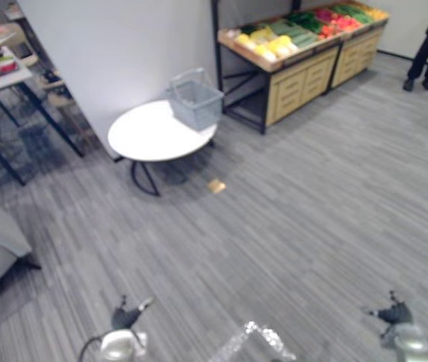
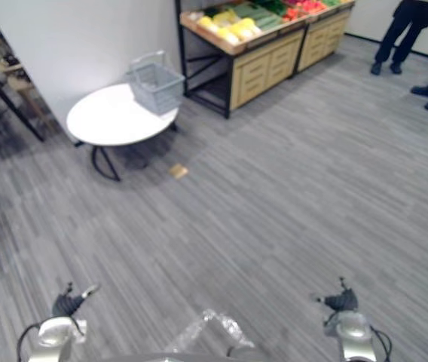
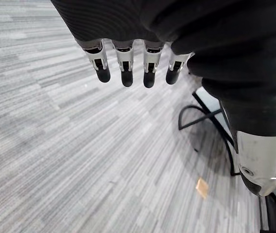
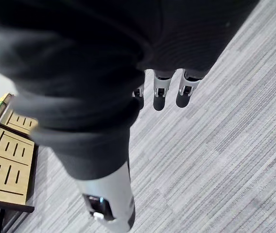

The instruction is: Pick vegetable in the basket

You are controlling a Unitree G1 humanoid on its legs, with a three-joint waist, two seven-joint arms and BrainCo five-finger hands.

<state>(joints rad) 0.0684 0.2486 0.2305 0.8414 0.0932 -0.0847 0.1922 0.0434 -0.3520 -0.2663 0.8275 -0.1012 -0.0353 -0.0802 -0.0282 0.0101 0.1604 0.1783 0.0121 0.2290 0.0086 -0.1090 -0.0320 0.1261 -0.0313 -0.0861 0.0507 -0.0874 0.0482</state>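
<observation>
1. Showing the gap that governs the next move: the vegetables [image 1: 297,30] lie in rows on a wooden produce shelf [image 1: 301,79], far ahead and slightly right of both hands.
2. Low over the floor, well apart, hang the left hand [image 1: 127,317] and the right hand [image 1: 395,311]; the left fingers [image 3: 125,60] and right fingers [image 4: 160,90] are straight and relaxed, holding nothing.
3. Grey wire basket [image 1: 196,102], seemingly empty, stands on the round white bench [image 1: 146,136], just left of the shelf.
4. Long axis of the shelf runs away rightward; the right hand is judged nearer the vegetables, the left nearer the basket.
</observation>
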